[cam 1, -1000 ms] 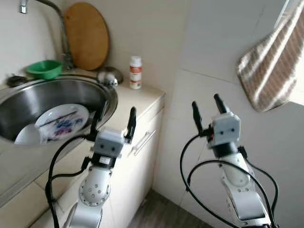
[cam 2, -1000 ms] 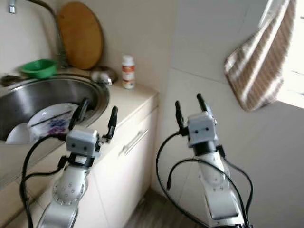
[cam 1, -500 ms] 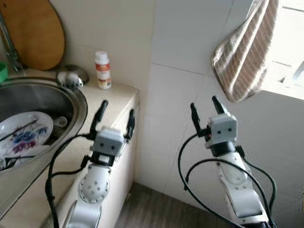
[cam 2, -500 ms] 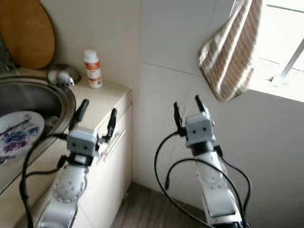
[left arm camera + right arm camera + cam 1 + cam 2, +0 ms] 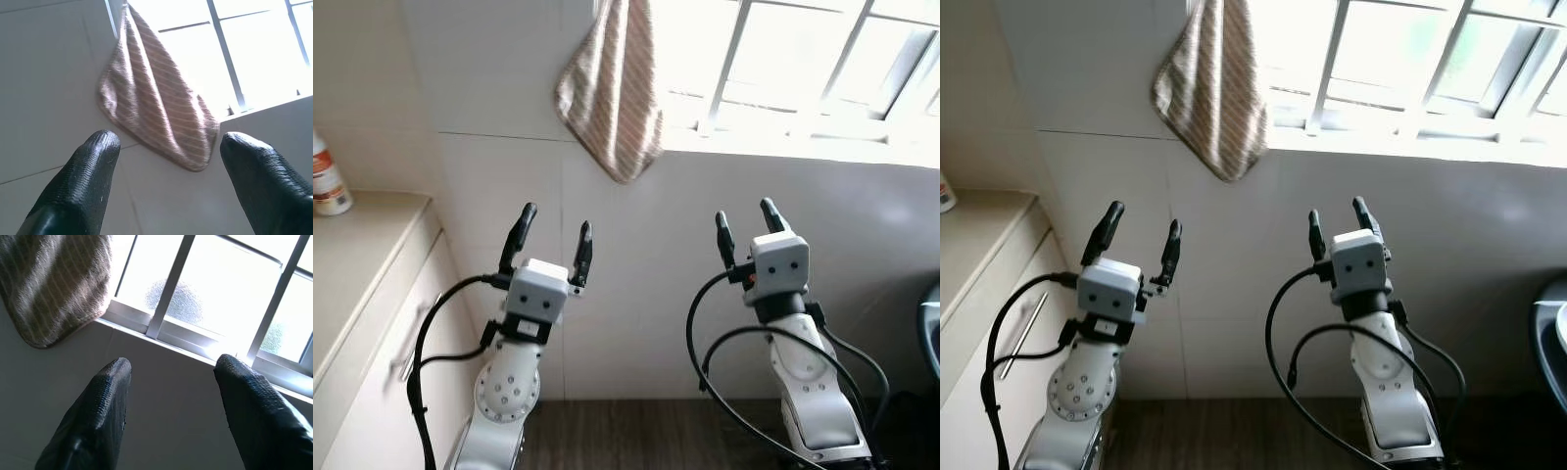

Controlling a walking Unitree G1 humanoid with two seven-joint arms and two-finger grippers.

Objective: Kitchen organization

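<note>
At the far left, a white bottle with an orange label (image 5: 325,181) stands on the beige bench (image 5: 352,264), close to the wall. The bench top is smooth and pale, and the cabinet front below it carries a slim metal bar handle (image 5: 406,343).

Half a second ago the steel sink, the painted plate and the wooden board were in sight; the camera has swung to the right, so these have gone from view and the bottle now sits at the picture's edge.

The left tool (image 5: 551,240) is raised in front of the tiled wall, its two ribbed black fingers spread wide with nothing between them. Above and just right of it hangs a striped towel (image 5: 612,93), soft brown terry with pale lines, draped to a rounded point over the white tiles. It has moved from the upper right of the view to the upper middle.

The right tool (image 5: 745,223) is likewise raised, wide open and empty, below a barred window (image 5: 803,69) with white frames and bright glass. A dark rounded object (image 5: 930,333) shows at the right edge, too cropped to tell.
</note>
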